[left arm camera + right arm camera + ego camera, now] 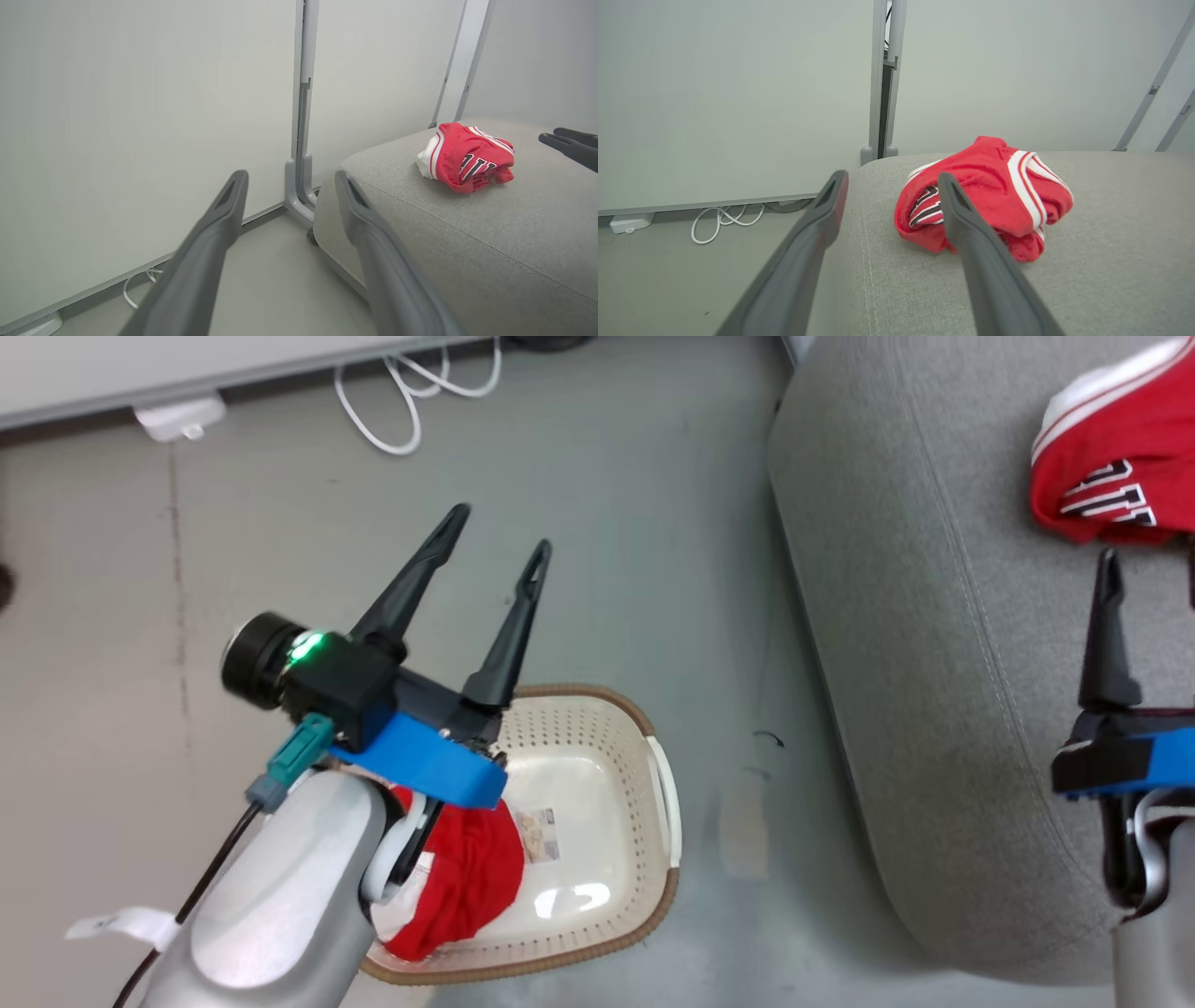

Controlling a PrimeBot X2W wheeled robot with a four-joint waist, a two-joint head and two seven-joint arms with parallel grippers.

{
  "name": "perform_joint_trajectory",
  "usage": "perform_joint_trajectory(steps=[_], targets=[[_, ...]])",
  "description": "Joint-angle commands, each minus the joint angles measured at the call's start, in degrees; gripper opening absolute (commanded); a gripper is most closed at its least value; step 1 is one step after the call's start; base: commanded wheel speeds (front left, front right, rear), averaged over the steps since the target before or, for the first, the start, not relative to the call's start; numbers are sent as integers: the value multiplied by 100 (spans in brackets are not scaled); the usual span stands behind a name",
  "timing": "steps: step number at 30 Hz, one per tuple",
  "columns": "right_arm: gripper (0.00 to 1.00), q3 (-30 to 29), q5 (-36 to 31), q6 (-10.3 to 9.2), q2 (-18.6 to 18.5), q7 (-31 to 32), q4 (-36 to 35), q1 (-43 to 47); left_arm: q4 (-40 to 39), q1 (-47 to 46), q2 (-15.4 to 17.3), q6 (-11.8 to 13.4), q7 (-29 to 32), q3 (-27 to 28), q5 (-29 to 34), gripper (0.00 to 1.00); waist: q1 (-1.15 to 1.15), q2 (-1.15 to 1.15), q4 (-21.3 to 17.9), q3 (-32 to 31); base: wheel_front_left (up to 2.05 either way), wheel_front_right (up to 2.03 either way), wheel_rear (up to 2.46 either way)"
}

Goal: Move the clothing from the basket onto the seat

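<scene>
one jersey (1116,467) lies bunched on the seat (934,663), just ahead of the right gripper (892,176), whose fingers stand spread and hold nothing. the second red garment (467,877) lies in the basket (644,859) on the floor. the left gripper (501,527) hangs above the basket's far edge, spread and empty. we judge the task half done. next: lower the left gripper into the basket and pinch the cloth.

My pale left forearm (280,896) hung over the left half of the cream perforated plastic basket (597,728); its right half lay open. Bare grey fabric sofa cushion (934,663) surrounded the crumpled red jersey (1120,439).
</scene>
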Motion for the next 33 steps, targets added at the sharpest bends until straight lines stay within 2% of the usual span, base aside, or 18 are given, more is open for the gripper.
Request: perform_joint_trajectory(steps=[1, 15, 27, 33], targets=[[100, 114, 7, 2, 48, -4, -88, 206, -35, 225, -60, 21, -26, 231, 60, 100, 1, 0, 221, -291, 0, 0, 0], [100, 778, 18, 2, 353, -4, -759, 741, -92, 1363, -576, -170, -26, 1866, 480, 100, 1, 0, 860, -1023, 0, 0, 0], [100, 1052, -31, 2, 454, -4, -980, 1117, -179, 2126, -881, -370, -22, 2718, 887, 100, 1, 0, 1076, -1516, 0, 0, 0], [100, 1095, 67, 2, 463, -4, -1034, 1356, -236, 2367, -984, -462, -22, 2925, 1044, 100, 1, 0, 1134, -1687, 0, 0, 0]])
